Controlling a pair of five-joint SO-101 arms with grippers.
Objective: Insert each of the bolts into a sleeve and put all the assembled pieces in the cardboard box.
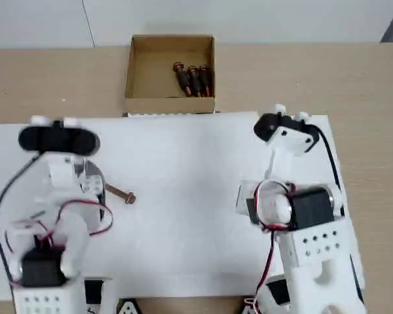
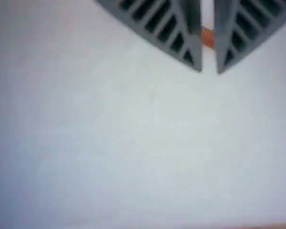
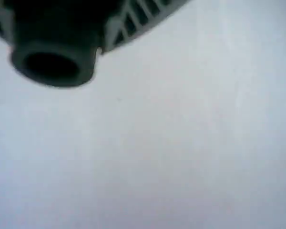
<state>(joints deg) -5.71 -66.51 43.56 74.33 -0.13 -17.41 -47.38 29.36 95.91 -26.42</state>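
The bolt [image 2: 207,37] is a blurred orange sliver between the left end effector's [image 2: 209,67] fingers [image 2: 178,31], and the fingers hide the rest. In the high view its near end hides under that arm. The sleeve [image 3: 52,62] is blurred and cropped at the edge. The assembled pieces [image 1: 193,78] in the cardboard box [image 1: 139,72] are small, but bolt can be told from sleeve.

Three assembled pieces [image 1: 193,80] are lying in the box [image 1: 139,72], behind the sheet [image 1: 183,216]; a bolt [image 1: 122,195] is sitting at the sheet's left side.
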